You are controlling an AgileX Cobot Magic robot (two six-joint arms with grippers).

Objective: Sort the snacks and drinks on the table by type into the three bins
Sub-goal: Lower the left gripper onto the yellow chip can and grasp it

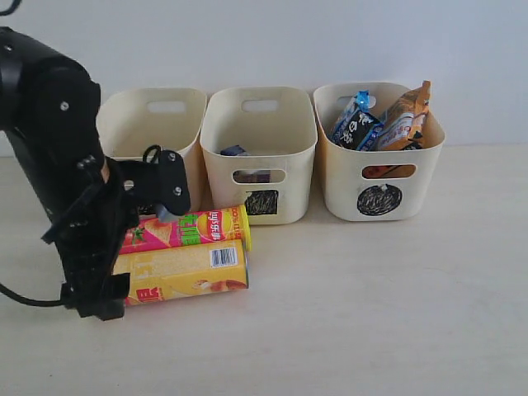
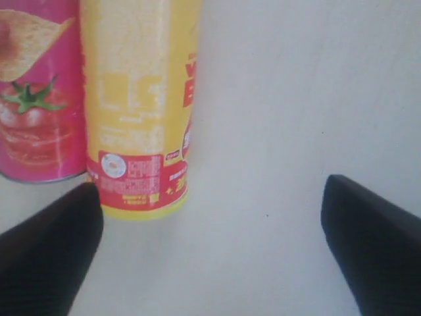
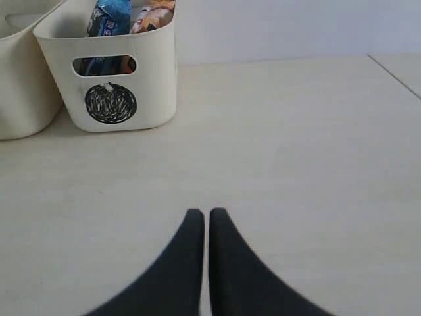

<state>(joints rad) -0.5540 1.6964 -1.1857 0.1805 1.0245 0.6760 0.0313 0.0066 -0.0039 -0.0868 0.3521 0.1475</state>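
Note:
The yellow canister (image 1: 186, 271) and the pink canister (image 1: 194, 228) lie side by side on the table (image 1: 371, 313), in front of the left bin (image 1: 153, 124) and the middle bin (image 1: 260, 157). My left gripper (image 2: 210, 197) is open and low at the yellow canister's (image 2: 141, 105) end, with that end and bare table showing between its fingers. The pink canister (image 2: 39, 85) lies beside it. The right bin (image 1: 379, 177) holds the blue-black packet (image 1: 356, 124) and the orange packet (image 1: 404, 115). A dark purple box (image 1: 235, 151) shows in the middle bin; the white-and-blue pack is hidden. My right gripper (image 3: 205, 214) is shut and empty over the table.
The black left arm (image 1: 58, 148) stands in front of the left bin and covers the canisters' left ends. A white wall runs behind the bins. The right bin (image 3: 125, 72) sits well ahead of my right gripper.

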